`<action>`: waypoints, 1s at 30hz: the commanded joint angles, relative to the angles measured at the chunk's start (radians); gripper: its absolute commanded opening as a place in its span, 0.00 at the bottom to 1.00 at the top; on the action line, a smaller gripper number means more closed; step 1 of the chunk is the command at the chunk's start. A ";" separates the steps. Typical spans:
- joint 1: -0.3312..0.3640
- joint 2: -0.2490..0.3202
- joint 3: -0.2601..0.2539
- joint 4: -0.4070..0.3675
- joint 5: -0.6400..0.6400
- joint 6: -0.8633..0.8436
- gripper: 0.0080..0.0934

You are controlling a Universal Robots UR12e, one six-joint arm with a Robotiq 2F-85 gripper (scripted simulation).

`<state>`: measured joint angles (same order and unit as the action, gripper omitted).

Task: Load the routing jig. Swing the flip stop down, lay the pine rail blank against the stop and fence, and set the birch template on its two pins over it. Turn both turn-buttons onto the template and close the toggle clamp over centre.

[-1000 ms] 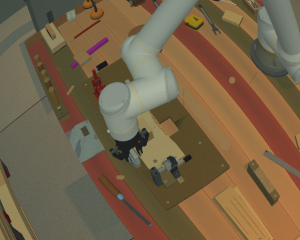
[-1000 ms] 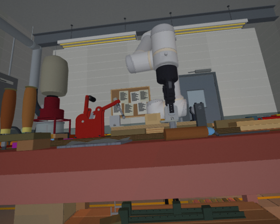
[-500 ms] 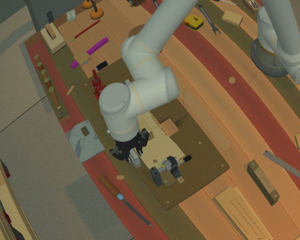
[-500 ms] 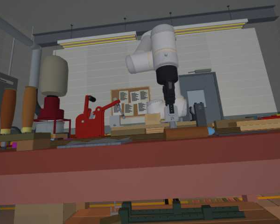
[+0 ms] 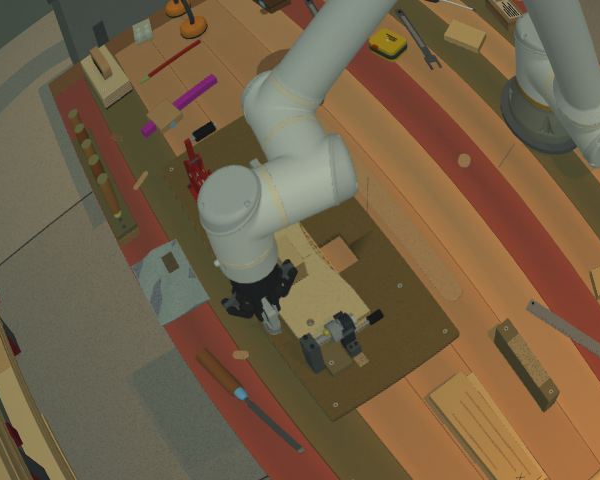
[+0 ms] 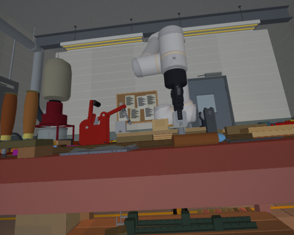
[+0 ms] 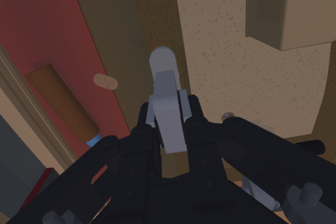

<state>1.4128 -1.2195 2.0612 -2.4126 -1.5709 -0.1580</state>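
A grey turn-button lies on the jig base by the near edge of the birch template. My gripper is closed on this turn-button from above. The turn-button points along the template's edge, not over it. The template lies on the jig with a pin showing through it. The flip stop sits at the jig's near end. The red toggle clamp stands at the far end with its handle up. My arm hides the middle of the jig.
A wooden-handled chisel lies on the red bench strip beside the jig. A small dowel piece lies close to my fingers. A grey cloth is left of the jig. A sanding block and a steel rule lie to the right.
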 commanded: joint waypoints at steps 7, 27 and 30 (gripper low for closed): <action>0.000 0.000 -0.001 0.000 0.000 0.000 0.00; 0.000 0.000 -0.001 0.000 0.000 0.140 0.00; 0.000 0.000 -0.001 0.000 0.000 0.196 0.00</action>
<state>1.4128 -1.2195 2.0612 -2.4127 -1.5709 0.0398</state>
